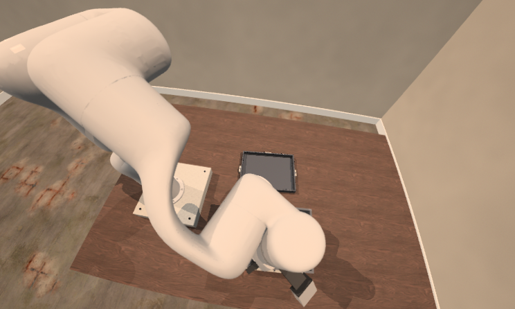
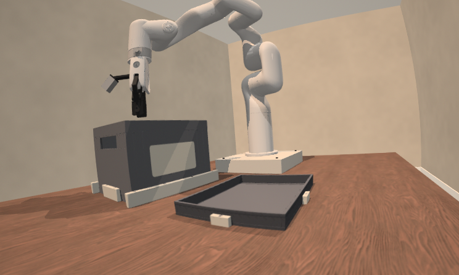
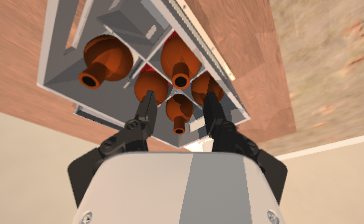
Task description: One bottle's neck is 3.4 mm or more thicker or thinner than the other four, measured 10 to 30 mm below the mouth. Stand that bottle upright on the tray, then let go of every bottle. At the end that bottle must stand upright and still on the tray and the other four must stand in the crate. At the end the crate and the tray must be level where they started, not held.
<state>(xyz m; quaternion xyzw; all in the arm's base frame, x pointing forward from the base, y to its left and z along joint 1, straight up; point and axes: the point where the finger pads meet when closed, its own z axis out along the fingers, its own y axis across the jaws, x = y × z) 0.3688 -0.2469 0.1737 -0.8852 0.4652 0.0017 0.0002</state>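
The dark crate (image 2: 152, 153) stands on the table, and the arm hides most of it in the overhead view. In the wrist view I look down into its cells and see several brown bottles standing upright. One wide bottle (image 3: 103, 62) sits in the left cell. Another bottle (image 3: 180, 62) is in the far cell and a small-looking one (image 3: 179, 114) in the nearest cell. My gripper (image 3: 180, 100) (image 2: 139, 111) is open and empty. It hangs just above the crate's top, with the nearest bottle's mouth showing between its fingers. The dark tray (image 2: 252, 198) (image 1: 268, 170) lies empty beside the crate.
The robot base (image 2: 258, 162) stands behind the tray. Pale blocks (image 2: 169, 189) line the foot of the crate, and small pale blocks (image 2: 220, 220) sit at the tray's edges. Walls close the room at the back and the right.
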